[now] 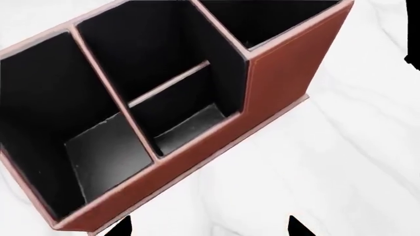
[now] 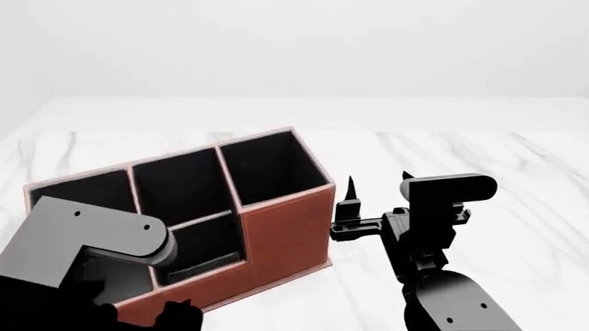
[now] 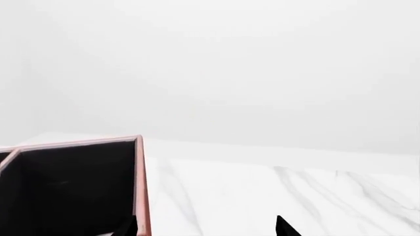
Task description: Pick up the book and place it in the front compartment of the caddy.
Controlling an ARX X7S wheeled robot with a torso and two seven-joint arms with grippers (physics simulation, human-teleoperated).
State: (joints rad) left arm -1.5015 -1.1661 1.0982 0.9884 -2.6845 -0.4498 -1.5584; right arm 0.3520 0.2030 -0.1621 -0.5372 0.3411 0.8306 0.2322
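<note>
**Book not locatable; both pincers standing wide and empty beside the caddy**

The book is not showing as a distinct item in any view. No white page edges are appearing on the marble table (image 2: 515, 179) or between the fingers. In the left wrist view, flat grey patches are lying at the bottom of the two low front compartments of the caddy (image 2: 285, 227). Whether either patch is a black cover or only the lit floor cannot be told.

The left gripper (image 1: 210, 228) is hovering just in front of those front compartments, its tips spread wide with nothing between them. The right gripper (image 2: 378, 186) is standing just beside the caddy's right-hand outer wall, apart from it, tips pointing up, likewise spread wide and carrying nothing.

The caddy's long axis is running from near-left to far-right in the head view, with the low front row facing the robot. The left arm is the nearer one to that front row.

Judgement: the coming move is hinging on confirming the book's whereabouts first.
</note>
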